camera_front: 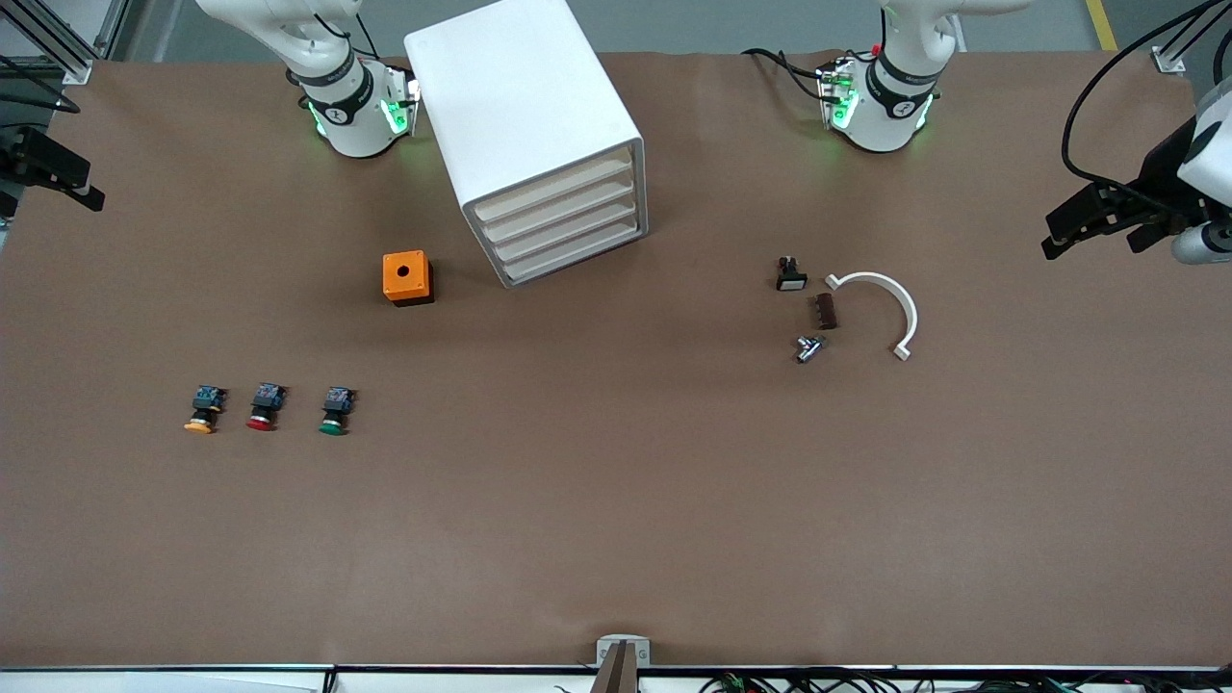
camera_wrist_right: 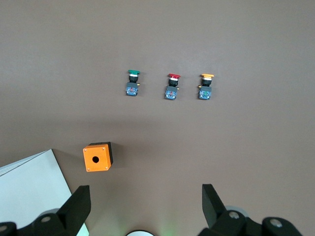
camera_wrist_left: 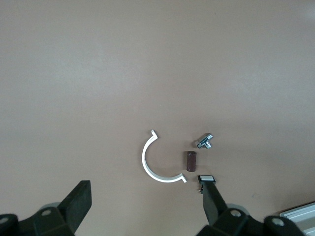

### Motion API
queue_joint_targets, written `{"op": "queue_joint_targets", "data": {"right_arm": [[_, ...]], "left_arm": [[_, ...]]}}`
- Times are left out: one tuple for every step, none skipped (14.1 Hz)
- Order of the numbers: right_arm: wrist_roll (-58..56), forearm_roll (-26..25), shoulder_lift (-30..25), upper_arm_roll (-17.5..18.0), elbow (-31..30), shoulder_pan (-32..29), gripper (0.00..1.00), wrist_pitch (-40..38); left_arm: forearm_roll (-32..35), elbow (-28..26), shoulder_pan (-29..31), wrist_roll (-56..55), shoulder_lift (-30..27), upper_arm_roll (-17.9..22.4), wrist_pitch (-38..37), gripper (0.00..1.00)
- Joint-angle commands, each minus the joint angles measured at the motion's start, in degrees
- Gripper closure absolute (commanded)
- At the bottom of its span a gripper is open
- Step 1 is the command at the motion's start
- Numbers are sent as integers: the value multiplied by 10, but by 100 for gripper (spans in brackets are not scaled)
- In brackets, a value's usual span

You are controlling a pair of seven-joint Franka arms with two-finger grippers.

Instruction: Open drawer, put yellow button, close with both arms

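At right arm's end of table, nearer front camera than orange box (camera_front: 407,277): yellow button (camera_front: 201,411) lying on side, beside red button (camera_front: 264,407), green button (camera_front: 334,411) next along. Drawer (camera_front: 555,186), topmost in white cabinet (camera_front: 525,135), shut. Left gripper (camera_wrist_left: 147,209) released, empty, high over white half-ring (camera_wrist_left: 155,166). Right gripper (camera_wrist_right: 146,206) released, empty, over box (both arms waiting). Button likely light, rigid, smooth-capped; best pinched across black body, not cap.

high front view facing robots, both wrist views looking down at table (camera_front: 616,539)
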Motion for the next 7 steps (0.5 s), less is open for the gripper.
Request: {"op": "queue_joint_targets", "data": {"right_arm": [[10,-7,-17,6,-17,-3,0,0],[9,-7,-17,5,-19,-3,0,0],[9,-6,-17,5,-19,-3,0,0],[9,-6,-17,5,-19,-3,0,1],[10,-5,-17,5,-19,-3,0,0],[9,-4,-17,6,-19,-2,0,0],[9,-4,-17,5,-19,-2,0,0]], "left_arm": [[9,9,-4,6,4,1,-10,0],[9,10,-5,3,5,1,-10,0],[9,10,-4,4,5,1,-11,0],[9,10,-1,13,5,1,-10,0],[9,10,-1,11,10,1,-10,0],[9,14,-1,9,27,3,-11,0],[10,11,0,2,28,4,-11,0]]}}
